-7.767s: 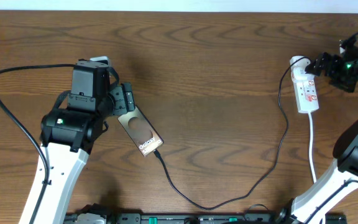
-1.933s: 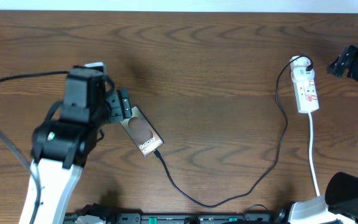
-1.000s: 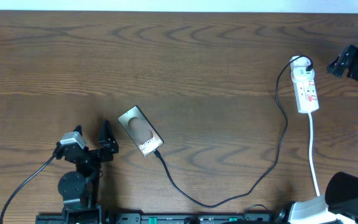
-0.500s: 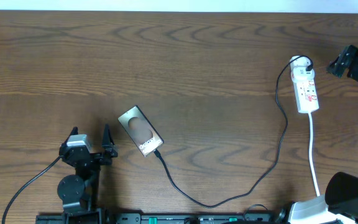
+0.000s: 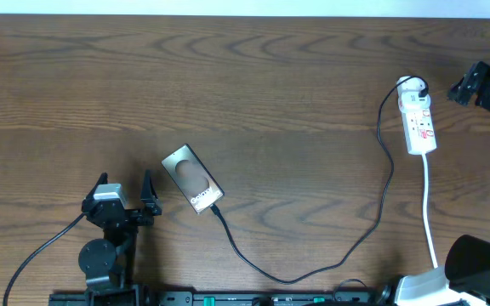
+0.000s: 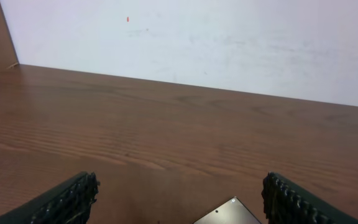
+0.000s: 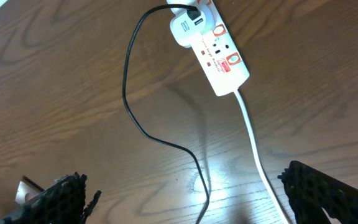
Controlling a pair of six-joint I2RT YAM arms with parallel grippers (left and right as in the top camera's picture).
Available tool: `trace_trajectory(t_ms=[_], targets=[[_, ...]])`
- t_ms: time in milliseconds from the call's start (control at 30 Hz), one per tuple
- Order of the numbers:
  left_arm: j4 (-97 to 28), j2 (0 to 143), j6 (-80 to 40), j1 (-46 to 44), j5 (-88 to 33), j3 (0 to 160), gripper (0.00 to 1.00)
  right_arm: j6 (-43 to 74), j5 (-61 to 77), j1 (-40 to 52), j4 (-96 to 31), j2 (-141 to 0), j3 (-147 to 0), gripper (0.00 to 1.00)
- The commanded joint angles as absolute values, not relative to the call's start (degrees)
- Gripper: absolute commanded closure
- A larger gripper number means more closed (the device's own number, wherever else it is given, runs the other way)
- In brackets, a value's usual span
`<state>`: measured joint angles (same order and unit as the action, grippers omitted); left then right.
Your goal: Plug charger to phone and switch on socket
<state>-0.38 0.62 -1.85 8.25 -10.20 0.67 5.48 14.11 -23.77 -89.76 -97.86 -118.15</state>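
Observation:
The phone [image 5: 192, 178] lies flat and slanted on the wooden table [image 5: 279, 102], left of centre. The thin black charger [image 5: 288, 278] meets the phone's near-right end, loops along the front and climbs to a white plug head [image 7: 186, 28] in the socket [image 5: 418, 119] at the far right. My left gripper [image 5: 124, 190] stands open near the front edge, left of the phone and apart from it. In the left wrist view only a corner of the phone [image 6: 230, 213] shows between the fingers of the left gripper [image 6: 179, 204]. My right gripper [image 5: 469, 86] is open, right of the socket [image 7: 219, 59], holding nothing.
The socket's white cord [image 5: 429, 212] runs down the right side toward the front edge and shows in the right wrist view as the white cord [image 7: 253, 137]. A pale wall [image 6: 216, 43] rises behind the table. My right arm's base [image 5: 475, 263] fills the front right corner.
My left arm has drawn back from the phone to the front edge, leaving the phone lying free. My right gripper has pulled away from the socket. Over the last half second nothing moves.

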Motion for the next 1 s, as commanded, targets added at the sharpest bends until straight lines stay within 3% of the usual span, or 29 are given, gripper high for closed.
trace_trajectory(t_ms=[0, 600, 767, 967], targets=[[-2.98, 0.27, -1.56, 8.56, -12.84, 0.27, 0.13, 5.74, 14.24, -23.38, -89.78, -97.45, -118.91, 0.01], [-2.98, 0.27, -1.56, 8.56, -12.84, 0.27, 0.13, 2.57, 10.09, -22.79, -86.0, -95.66, -117.91, 0.01], [-2.98, 0.27, -1.56, 8.56, -12.84, 0.27, 0.13, 2.59, 15.66, -15.88, -68.36, -87.44, -104.49, 0.01], [-2.98, 0.27, -1.56, 8.56, -12.84, 0.27, 0.13, 2.48, 15.33, -5.3, -38.44, -73.06, -75.26, 0.01]])
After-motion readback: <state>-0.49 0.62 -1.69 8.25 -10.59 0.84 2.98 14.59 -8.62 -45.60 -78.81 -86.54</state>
